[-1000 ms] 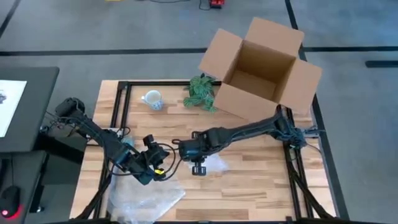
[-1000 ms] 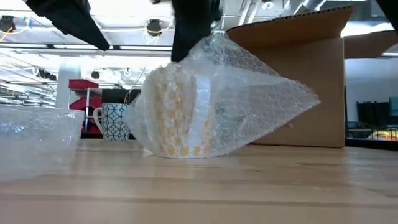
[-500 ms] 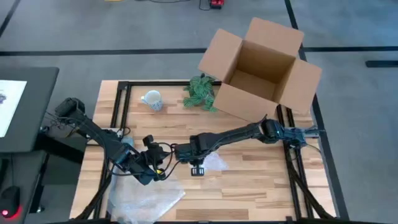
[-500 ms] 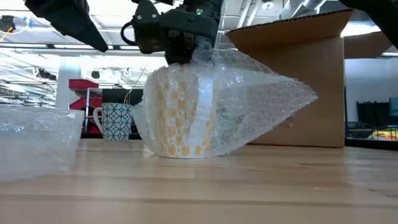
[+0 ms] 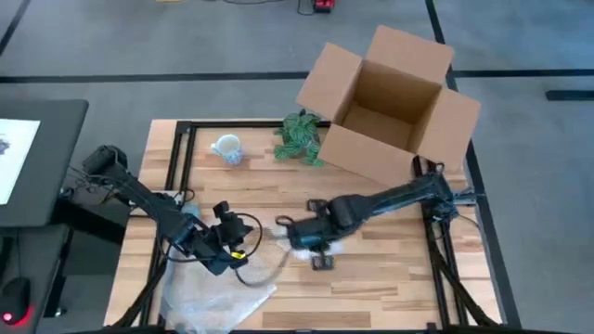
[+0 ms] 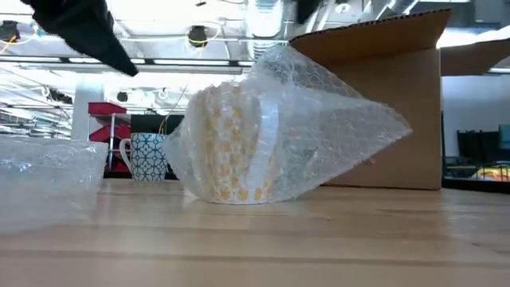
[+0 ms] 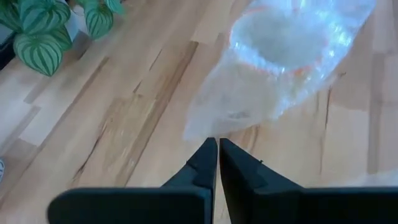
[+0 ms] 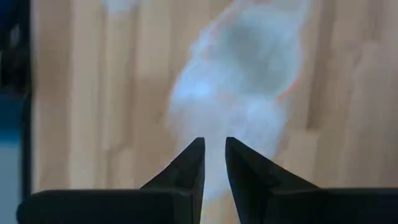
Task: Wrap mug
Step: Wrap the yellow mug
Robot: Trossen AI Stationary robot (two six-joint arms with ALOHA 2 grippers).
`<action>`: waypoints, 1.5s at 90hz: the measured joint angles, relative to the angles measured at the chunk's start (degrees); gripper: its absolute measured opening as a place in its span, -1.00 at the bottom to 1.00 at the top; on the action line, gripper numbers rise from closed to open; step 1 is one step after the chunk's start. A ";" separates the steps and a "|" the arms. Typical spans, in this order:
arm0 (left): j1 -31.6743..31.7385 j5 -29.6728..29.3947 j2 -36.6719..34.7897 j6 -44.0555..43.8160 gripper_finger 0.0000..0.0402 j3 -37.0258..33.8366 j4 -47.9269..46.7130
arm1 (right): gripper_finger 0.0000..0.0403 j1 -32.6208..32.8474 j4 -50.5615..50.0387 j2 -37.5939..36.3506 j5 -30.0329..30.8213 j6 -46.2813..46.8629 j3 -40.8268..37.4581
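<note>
A yellow-patterned mug (image 6: 227,143) stands on the table inside a loose bundle of bubble wrap (image 6: 319,135), whose tail (image 6: 374,127) trails toward the cardboard box. My right gripper (image 8: 212,155) hovers above the bundle with its fingers a narrow gap apart and nothing between them; in the high view it (image 5: 299,232) covers most of the bundle. My left gripper (image 7: 217,144) is shut, low over the table, just short of the wrap's loose edge (image 7: 208,127). It (image 5: 237,249) stands left of the bundle.
A blue-and-white mug (image 5: 227,148) and a potted plant (image 5: 299,137) stand at the far side, with an open cardboard box (image 5: 390,102) at the far right. A spare sheet of bubble wrap (image 5: 218,297) lies at the near left. Bare wood lies near right.
My right gripper came down onto the top of the wrapped bundle, then rose clear of it and moved toward the table's right edge. The bundle stays where it was, still standing on the table.
</note>
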 joint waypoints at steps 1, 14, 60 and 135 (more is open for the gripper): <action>0.00 0.00 0.00 -0.27 -1.00 -0.20 0.00 | -0.72 0.46 -0.42 -0.01 0.00 0.20 -0.07; 0.00 0.04 0.00 -2.44 -1.00 -3.02 1.47 | -0.72 4.66 -2.16 0.38 -0.59 3.71 -5.83; 3.92 1.95 0.00 0.00 -1.00 -10.90 10.99 | -0.72 3.99 27.30 -10.12 -1.42 13.35 -46.72; 13.44 9.75 1.40 16.24 -1.00 -16.19 36.69 | -0.72 3.71 57.63 -14.67 18.16 3.84 -48.77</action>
